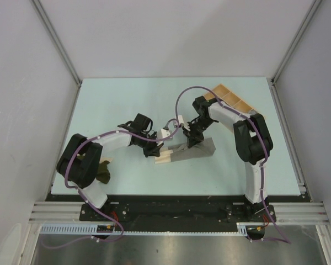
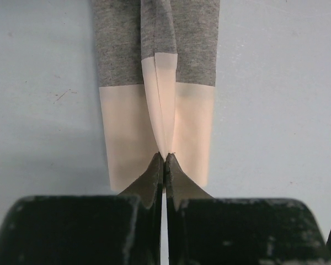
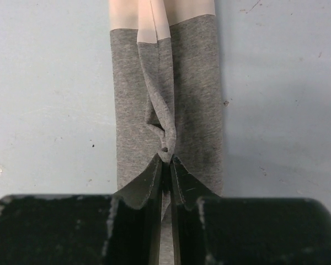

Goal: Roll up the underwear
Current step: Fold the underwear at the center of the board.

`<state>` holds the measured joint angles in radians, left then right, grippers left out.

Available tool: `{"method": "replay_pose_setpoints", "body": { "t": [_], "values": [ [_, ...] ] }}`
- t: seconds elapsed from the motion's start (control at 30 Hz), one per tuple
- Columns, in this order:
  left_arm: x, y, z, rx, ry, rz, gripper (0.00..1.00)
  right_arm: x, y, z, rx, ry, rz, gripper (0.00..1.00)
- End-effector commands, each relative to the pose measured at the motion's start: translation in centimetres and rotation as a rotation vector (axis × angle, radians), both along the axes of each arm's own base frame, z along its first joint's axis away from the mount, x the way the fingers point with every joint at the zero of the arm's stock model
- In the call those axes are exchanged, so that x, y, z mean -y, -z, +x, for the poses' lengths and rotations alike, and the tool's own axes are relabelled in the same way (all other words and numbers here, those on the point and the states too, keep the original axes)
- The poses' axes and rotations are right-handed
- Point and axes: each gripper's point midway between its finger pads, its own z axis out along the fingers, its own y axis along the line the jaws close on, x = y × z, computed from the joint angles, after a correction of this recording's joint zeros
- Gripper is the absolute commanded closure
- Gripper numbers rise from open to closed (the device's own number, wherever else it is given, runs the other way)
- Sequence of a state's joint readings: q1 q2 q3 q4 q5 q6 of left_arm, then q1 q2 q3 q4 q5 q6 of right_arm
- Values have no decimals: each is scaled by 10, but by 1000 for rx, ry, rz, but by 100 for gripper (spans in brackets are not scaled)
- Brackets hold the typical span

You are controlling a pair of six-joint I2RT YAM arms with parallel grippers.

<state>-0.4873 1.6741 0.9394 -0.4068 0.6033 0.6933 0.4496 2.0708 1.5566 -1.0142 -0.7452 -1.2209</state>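
Over on the pale table [image 1: 127, 99], with the wooden tray [image 1: 231, 98] parked in the far right corner, both arms are bent in toward the middle. The grey underwear [image 1: 201, 149] lies there folded into a long flat strip. An olive garment [image 1: 103, 170] sits bunched at the near left, partly under the left arm, and nobody's touching it.

So the step looks like the fold-into-a-strip part, right before any rolling, because nothing's curled up yet.

Each end has a little ridge of cloth pulled up along the centre line. The left gripper [image 2: 164, 157] is clamped tight on the pink-beige waistband [image 2: 127, 132]. The right gripper [image 3: 166, 157] is pinched down narrow on a twisted pleat of the grey fabric [image 3: 198, 83] at the other end.

My guess for the next move is that the ridge needs laying flat and smooth. One end would then have to get tucked over and rolled toward the other. The strip looks thin and floppy, so I'd expect it to skew easily.
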Motion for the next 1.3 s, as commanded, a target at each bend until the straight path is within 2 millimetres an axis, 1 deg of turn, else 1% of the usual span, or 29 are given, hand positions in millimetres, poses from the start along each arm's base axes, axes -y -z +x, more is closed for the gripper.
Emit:
{"method": "replay_pose_setpoints", "body": {
  "t": [0.0,0.13,0.23,0.43,0.47,0.5,0.57,0.6,0.63,0.67,0.73,0.77,0.87,0.93,1.03,1.17,1.27],
  "values": [
    [-3,-6,4,-11,-39,6,100,-2,3,8,35,18,-30,87],
    [-5,-3,3,-24,-56,19,99,-3,6,9,38,28,-44,85],
    [-4,-5,5,-26,-63,17,100,-3,7,8,39,27,-52,85],
    [-3,-8,8,-26,-81,18,99,-3,8,9,41,45,-69,77],
    [-4,-9,10,-30,-107,24,92,-3,8,12,51,51,-69,76],
    [-3,-12,16,-15,-132,22,87,-2,7,13,48,65,-71,74],
    [-3,-21,20,4,-154,17,84,-3,1,20,72,89,-62,71],
    [-2,-26,23,19,-161,7,80,-1,-1,23,74,106,-62,69],
    [0,-37,26,50,-170,-14,75,-1,-2,23,72,120,-63,68],
    [-1,-42,28,63,-184,-22,68,-1,-6,26,83,130,-59,68],
    [1,-51,31,90,-195,-48,65,0,-10,30,88,152,-55,67],
    [1,-58,33,101,-210,-61,62,1,-11,31,87,160,-53,67],
    [-1,-69,38,129,-240,-85,60,2,-17,31,78,180,-39,66],
    [-5,-70,40,140,-262,-81,60,4,-23,32,75,194,-24,65],
    [-7,-79,40,164,-276,-112,59,6,-35,34,75,215,8,65],
    [-2,-89,40,160,-298,-174,61,6,-44,34,79,228,29,68],
    [2,-87,41,123,-323,-189,60,5,-46,38,81,261,33,71]
  ]
}}
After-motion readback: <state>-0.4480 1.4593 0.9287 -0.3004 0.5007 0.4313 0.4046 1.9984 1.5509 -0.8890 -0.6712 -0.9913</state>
